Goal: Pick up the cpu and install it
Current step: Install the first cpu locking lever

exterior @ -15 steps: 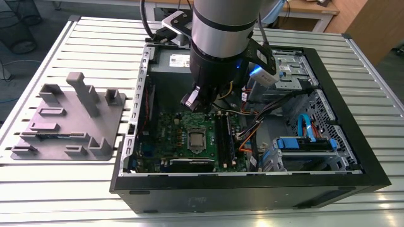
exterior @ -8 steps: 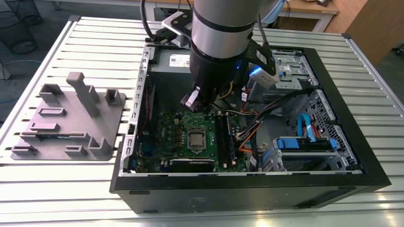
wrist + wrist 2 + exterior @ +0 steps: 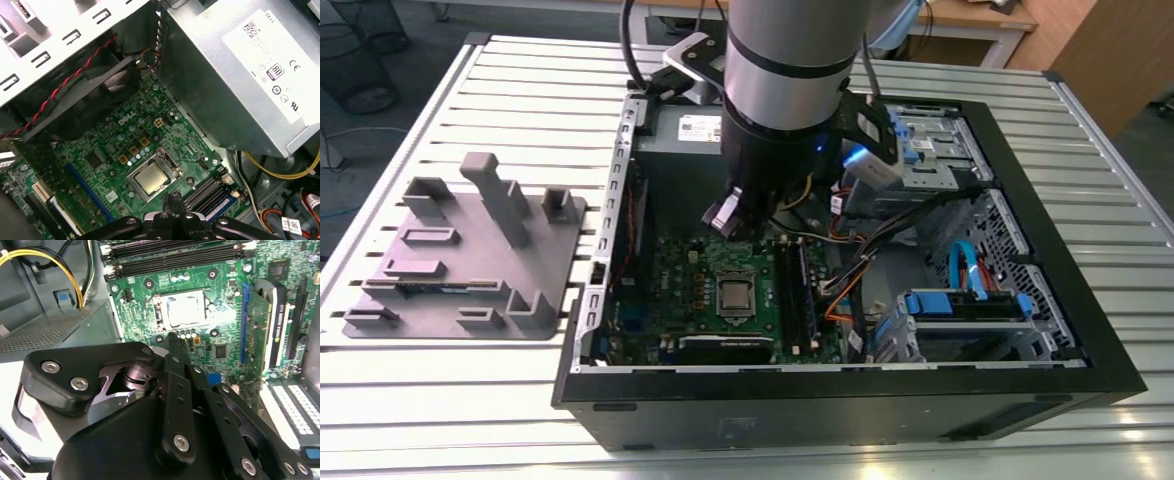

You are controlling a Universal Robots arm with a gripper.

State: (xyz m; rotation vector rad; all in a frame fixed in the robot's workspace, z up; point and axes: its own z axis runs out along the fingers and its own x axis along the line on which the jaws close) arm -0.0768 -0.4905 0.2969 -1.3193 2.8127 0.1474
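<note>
The cpu is a small square chip with a silvery-beige lid, lying flat in the socket on the green motherboard inside the open computer case. It also appears in the second wrist view as the cpu and in the first wrist view as the cpu. My gripper hangs inside the case a little above the board, just behind the socket and apart from the chip. Its black fingertips sit pressed together with nothing between them; the fingertips point down beside the socket.
A grey power supply and yellow cables stand close behind the gripper. Black memory slots and an expansion card flank the socket. A blue drive cage fills the case's right. A grey parts fixture lies on the slatted table.
</note>
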